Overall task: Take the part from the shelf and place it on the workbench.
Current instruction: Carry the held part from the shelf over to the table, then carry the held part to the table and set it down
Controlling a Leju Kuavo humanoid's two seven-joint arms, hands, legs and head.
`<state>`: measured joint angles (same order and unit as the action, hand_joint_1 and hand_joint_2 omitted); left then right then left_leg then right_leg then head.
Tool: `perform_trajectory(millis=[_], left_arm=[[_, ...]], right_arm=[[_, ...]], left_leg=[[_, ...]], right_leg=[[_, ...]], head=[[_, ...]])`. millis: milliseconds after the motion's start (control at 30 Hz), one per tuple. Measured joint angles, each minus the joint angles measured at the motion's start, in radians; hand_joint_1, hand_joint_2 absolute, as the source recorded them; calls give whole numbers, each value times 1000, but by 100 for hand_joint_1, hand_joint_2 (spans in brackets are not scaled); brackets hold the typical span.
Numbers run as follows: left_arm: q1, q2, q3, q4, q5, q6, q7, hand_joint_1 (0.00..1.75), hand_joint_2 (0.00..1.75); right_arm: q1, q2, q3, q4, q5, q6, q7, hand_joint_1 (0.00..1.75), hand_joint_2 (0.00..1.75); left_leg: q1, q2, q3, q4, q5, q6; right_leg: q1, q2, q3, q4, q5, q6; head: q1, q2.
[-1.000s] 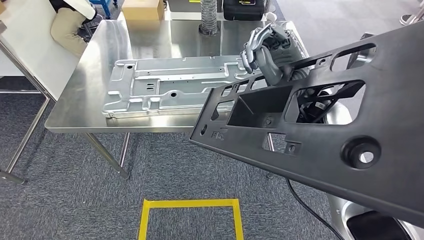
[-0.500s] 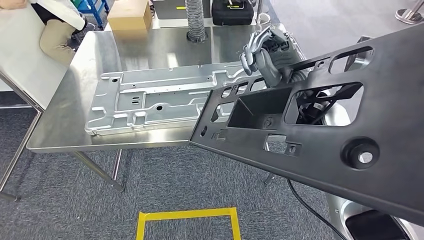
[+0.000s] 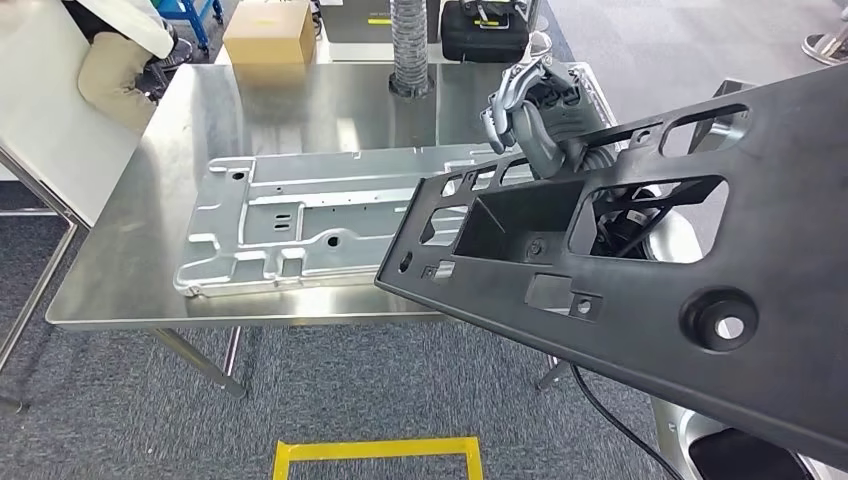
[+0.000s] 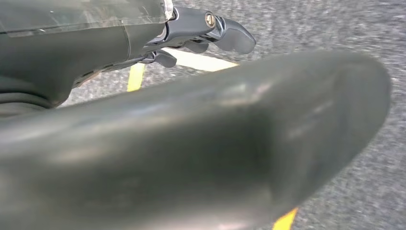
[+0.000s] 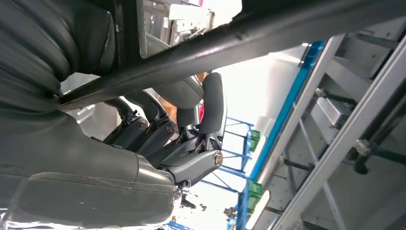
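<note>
Item one, my right hand (image 3: 537,112): raised above the far right part of the workbench (image 3: 150,260), fingers curled around the upper edge of the black part (image 3: 640,270); in the right wrist view the same hand (image 5: 182,139) has its dark fingers (image 5: 210,103) hooked over a dark bar of the part, thumb on the other side, so the grip is closed on it. Item two, the black part: a long flat plastic panel with rectangular cut-outs, a recessed pocket and a round boss, held tilted in the air, its lower left corner hanging over the near right edge of the workbench and over the end of the metal plate, not resting on either as far as I can tell. Item three, my left hand (image 4: 206,28): hanging low over grey carpet and yellow floor tape (image 4: 201,61), fingers curled in; a broad blurred dark shape covers most of that view and I cannot tell whether the hand holds anything. Item four, silver stamped metal plate (image 3: 300,225): lying flat on the workbench. Item five, behind the workbench: a cardboard box (image 3: 268,32), a black case; on the workbench near its far edge, a ribbed grey hose (image 3: 408,45). Item six, a seated person (image 3: 110,60) at the far left corner.
</note>
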<state>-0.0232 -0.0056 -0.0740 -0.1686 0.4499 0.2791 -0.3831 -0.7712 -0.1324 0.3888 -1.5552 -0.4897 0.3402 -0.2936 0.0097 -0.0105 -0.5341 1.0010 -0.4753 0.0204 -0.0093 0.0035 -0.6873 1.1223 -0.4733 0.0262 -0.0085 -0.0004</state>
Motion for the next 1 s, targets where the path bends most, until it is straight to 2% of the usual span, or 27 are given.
perform_trajectory(millis=[33,67,100,167,233,267,333,367,400,433,467,533,567,600,700,733,800,867,900,933,1000], left_arm=[[0,0,0,0,0,0,0,0,0],[-3,0,0,0,0,0,0,0,0],[-4,0,0,0,-1,0,-1,0,0],[-8,1,0,0,-1,-1,-2,0,0],[-8,1,0,0,-1,-1,-2,0,0],[-9,1,0,0,-1,-1,-2,0,0],[-10,2,0,0,-1,-1,-2,0,0],[-10,2,0,0,-1,-1,-2,0,0],[-9,2,0,0,-1,-1,-2,0,0],[-7,2,0,0,-1,-1,-2,0,0],[-5,2,0,0,-1,-1,-3,0,0],[-1,3,0,0,3,0,-4,0,0],[0,3,1,0,7,1,-6,0,0],[1,3,1,0,10,2,-7,0,0],[-1,3,2,0,12,3,-6,0,0],[-2,3,3,0,10,3,-6,0,0],[-3,4,3,0,5,1,-6,0,0],[-6,5,3,0,-3,-3,-7,0,0],[-6,5,3,0,-6,-4,-7,0,0],[-6,5,3,0,-7,-5,-8,0,0],[-5,5,3,0,-8,-7,-9,0,0]], right_arm=[[0,0,0,0,0,0,0,175,175],[0,0,-1,1,1,0,0,175,175],[1,0,-1,0,2,-1,1,175,175],[0,0,-2,-1,5,-1,2,175,175],[-1,2,-3,-3,7,-1,1,175,175],[-2,2,-4,-4,8,-1,1,175,175],[-1,3,-4,-4,10,0,1,175,175],[1,4,-4,-3,12,0,1,175,175],[3,4,-4,-3,14,0,1,175,175],[4,5,-4,-3,16,1,0,175,175],[4,6,-4,-3,20,1,-2,175,175],[2,7,-4,-3,33,0,-6,175,175],[-2,8,-6,-5,41,-3,-7,175,175],[-8,10,-8,-7,49,-7,-5,175,175],[-55,16,-23,-20,65,-24,29,175,175],[-80,18,-30,-23,68,-31,45,175,175],[-123,15,-49,-25,74,-43,73,175,175],[-147,3,-68,-21,96,-58,88,175,175],[-153,-8,-76,-14,125,-71,89,175,175],[-159,-21,-84,-5,163,-88,86,175,175],[-170,-44,-95,17,230,-116,79,175,175]], left_leg=[[-1,-1,11,0,-10,-4],[-1,-2,17,-2,-18,-10],[-2,-2,22,-1,-23,-16],[-4,-2,30,3,-26,-29],[-2,1,15,49,-34,-37],[-1,2,-11,97,-48,-39],[0,3,-91,221,-94,-44],[1,4,-128,265,-116,-46],[1,4,-151,279,-123,-47],[1,4,-158,260,-109,-46],[1,4,-150,209,-70,-43],[-2,4,-121,80,34,-33],[-4,4,-111,37,68,-27],[-6,4,-107,15,86,-22],[-7,4,-103,8,85,-10],[-5,5,-99,5,84,-6],[-2,6,-91,-1,80,3],[-1,4,-86,0,73,7],[-1,2,-82,1,69,7],[-1,0,-78,2,64,6],[0,-3,-69,5,57,3]], right_leg=[[4,-1,12,-60,50,-6],[7,-3,20,-101,87,-13],[10,-3,23,-121,104,-20],[9,-2,34,-128,97,-32],[6,0,56,-135,88,-44],[6,0,66,-137,83,-49],[9,0,80,-137,68,-55],[10,0,88,-137,60,-56],[11,1,98,-136,52,-56],[12,2,109,-136,42,-56],[13,3,122,-135,33,-55],[16,5,143,-130,13,-50],[17,5,148,-126,5,-46],[18,6,149,-124,-2,-41],[16,6,147,-116,-18,-24],[16,5,140,-97,-32,-19],[11,3,92,1,-79,-8],[4,3,13,136,-123,1],[0,2,-15,173,-123,4],[-3,2,-25,170,-102,6],[-6,1,-5,95,-36,6]], head=[[0,0],[0,0],[0,0],[0,0],[-2,0],[-3,0],[-7,0],[-7,0],[-7,0],[-7,0],[-7,0],[-7,0],[-6,0],[-7,0],[-7,0],[-5,0],[-2,0],[0,0],[0,0],[1,0],[1,0]])
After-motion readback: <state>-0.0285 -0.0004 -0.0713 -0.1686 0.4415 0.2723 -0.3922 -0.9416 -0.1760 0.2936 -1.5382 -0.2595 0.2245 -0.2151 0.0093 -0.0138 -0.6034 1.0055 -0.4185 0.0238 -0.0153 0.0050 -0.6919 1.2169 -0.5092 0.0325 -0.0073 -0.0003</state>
